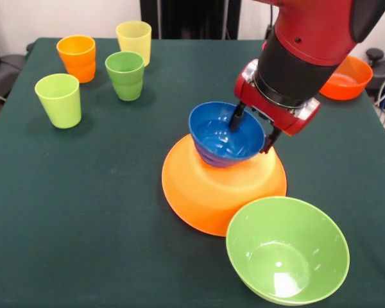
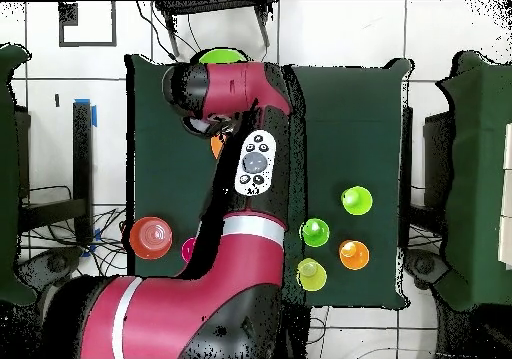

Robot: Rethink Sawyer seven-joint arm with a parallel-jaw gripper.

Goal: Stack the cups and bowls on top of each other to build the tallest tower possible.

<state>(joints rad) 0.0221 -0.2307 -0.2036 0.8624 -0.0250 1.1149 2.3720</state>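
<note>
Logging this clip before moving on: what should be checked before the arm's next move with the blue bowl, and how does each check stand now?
1. Grip: gripper jaws straddle the blue bowl rim, one inside, one outside: ok.
2. Base: orange bowl sits upside down, flat on the table: ok.
3. Blue bowl level on the base: tilted, not ok.
4. Blue bowl's weight resting on the base: cannot tell.
5. Light green bowl touches the base's rim, crowding it: not ok.
6. Four cups stand upright, away from the arm: ok.

No words, labels, brand names or numbers can be read anywhere: the cups, bowls, green table cloth point(image 1: 83, 212) and robot arm point(image 1: 308, 38) carry no legible markings.
</note>
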